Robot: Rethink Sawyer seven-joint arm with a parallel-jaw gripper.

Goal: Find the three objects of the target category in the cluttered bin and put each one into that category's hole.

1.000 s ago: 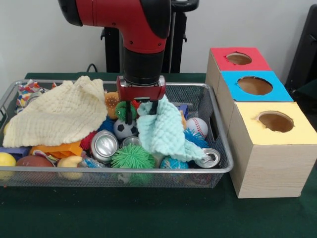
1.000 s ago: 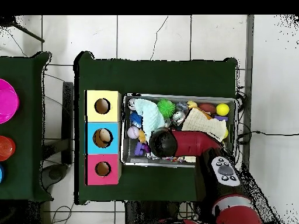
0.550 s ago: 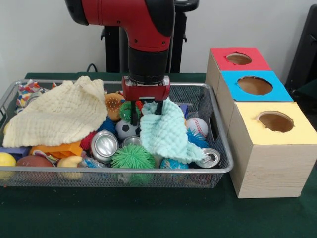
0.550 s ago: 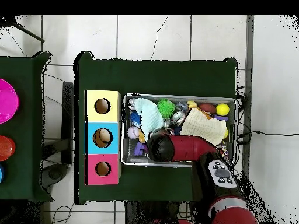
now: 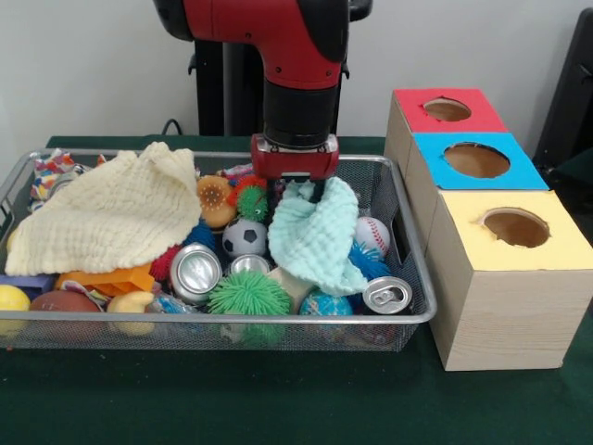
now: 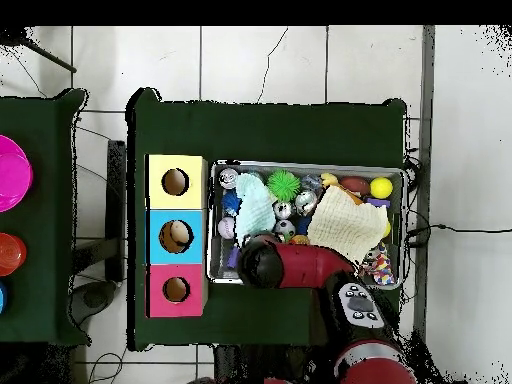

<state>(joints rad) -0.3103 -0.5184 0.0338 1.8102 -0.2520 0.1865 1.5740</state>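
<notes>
Above centre frame, tool clamped on mint cloth, dragged rightward across wire bin since a second ago, uncovering soccer ball for the search.

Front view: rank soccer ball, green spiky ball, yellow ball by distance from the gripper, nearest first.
From the gripper, which holds the mint cloth:
1. Soccer ball, just below and to its left.
2. Green spiky ball, by the bin's front wall.
3. Yellow ball, front left corner.
</notes>
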